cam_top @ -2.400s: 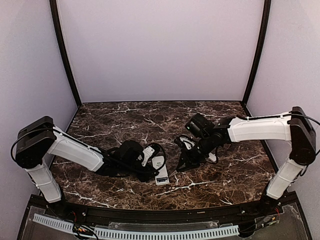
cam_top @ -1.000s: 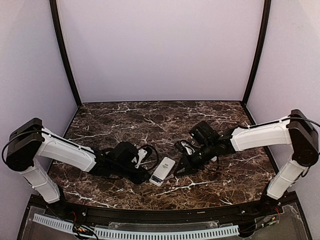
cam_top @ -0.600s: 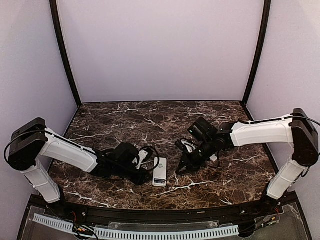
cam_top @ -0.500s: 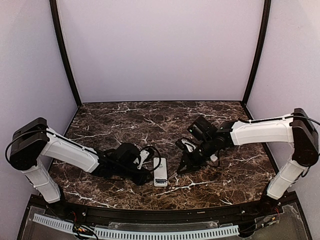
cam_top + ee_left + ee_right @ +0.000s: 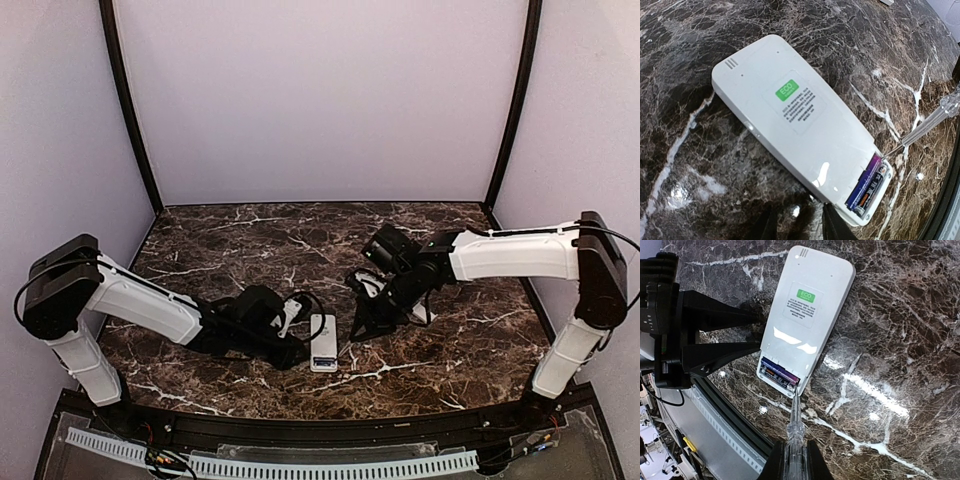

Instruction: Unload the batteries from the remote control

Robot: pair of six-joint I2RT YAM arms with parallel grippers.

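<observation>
The white remote control [image 5: 323, 342] lies back up on the marble. Its green label faces up in the wrist views [image 5: 800, 130] [image 5: 807, 325]. The compartment at its near end is uncovered, and the dark blue-purple batteries [image 5: 870, 187] [image 5: 781, 375] sit inside. My left gripper [image 5: 298, 346] [image 5: 797, 227] is open, one fingertip resting against the remote's long left edge, the other clear of it. My right gripper [image 5: 366, 322] [image 5: 790, 462] is shut on a clear-handled screwdriver [image 5: 794, 420] [image 5: 930, 120]. The screwdriver's tip touches the compartment's corner beside the batteries.
A small white cover piece [image 5: 424, 314] lies on the marble to the right of my right gripper. The table's black front rail [image 5: 320, 425] runs close below the remote. Lilac walls enclose the table on three sides.
The remote has swung from a slant to lie straight, pointing away from me. My right arm has shifted slightly left with the screwdriver. The left jaws have narrowed a little.
</observation>
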